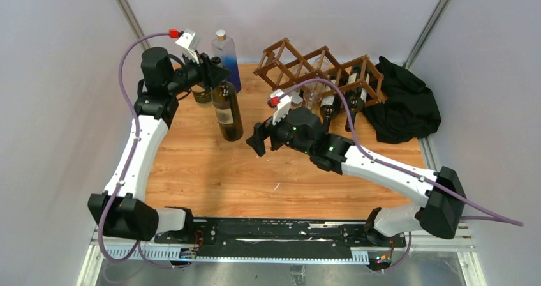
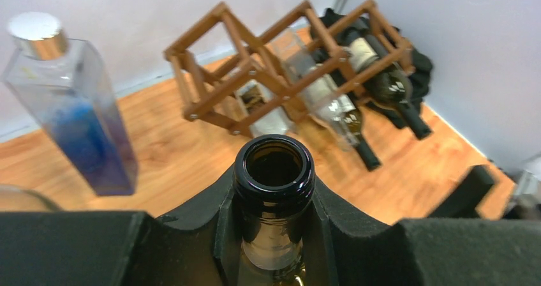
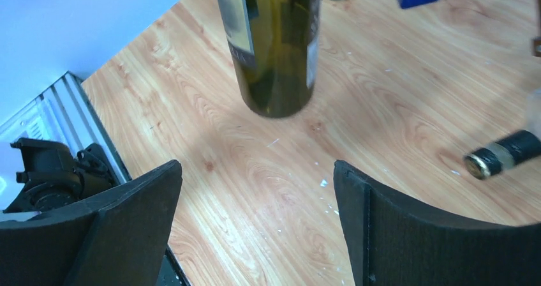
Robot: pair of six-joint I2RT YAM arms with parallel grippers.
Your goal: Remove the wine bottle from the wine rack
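Observation:
A dark green wine bottle (image 1: 228, 112) is held upright above the wooden table, left of the brown lattice wine rack (image 1: 319, 75). My left gripper (image 1: 215, 75) is shut on its neck; the open mouth of the wine bottle (image 2: 274, 168) shows between the fingers. The wine rack (image 2: 268, 69) holds at least four bottles lying in its openings. My right gripper (image 1: 258, 142) is open and empty, just right of the bottle's base, which shows in the right wrist view (image 3: 274, 43).
A square clear bottle with blue liquid (image 1: 226, 59) stands behind the left gripper. A glass jar (image 1: 201, 94) sits beside it. A black cloth heap (image 1: 405, 101) lies right of the rack. A bottle neck (image 3: 504, 155) pokes from the rack.

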